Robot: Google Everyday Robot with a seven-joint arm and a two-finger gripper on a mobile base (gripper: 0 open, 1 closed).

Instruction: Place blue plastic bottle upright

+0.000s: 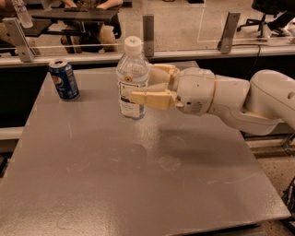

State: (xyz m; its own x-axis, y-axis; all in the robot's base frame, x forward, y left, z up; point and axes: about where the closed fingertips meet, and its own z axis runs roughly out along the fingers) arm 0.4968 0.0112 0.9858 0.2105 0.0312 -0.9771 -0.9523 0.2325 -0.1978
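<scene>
The blue plastic bottle (132,69) is clear with a white cap and a pale label. It is upright in the camera view above the back middle of the grey table (138,175), its base clear of the surface. My gripper (140,85) reaches in from the right and is shut on the bottle's lower half. The near tan finger (152,99) crosses in front of the label, and the far finger (162,73) lies behind it.
A dark blue Pepsi can (64,80) stands upright at the back left of the table. A glass barrier with metal posts (148,28) runs behind the table's far edge. A small clear bottle (22,13) stands far off at the top left.
</scene>
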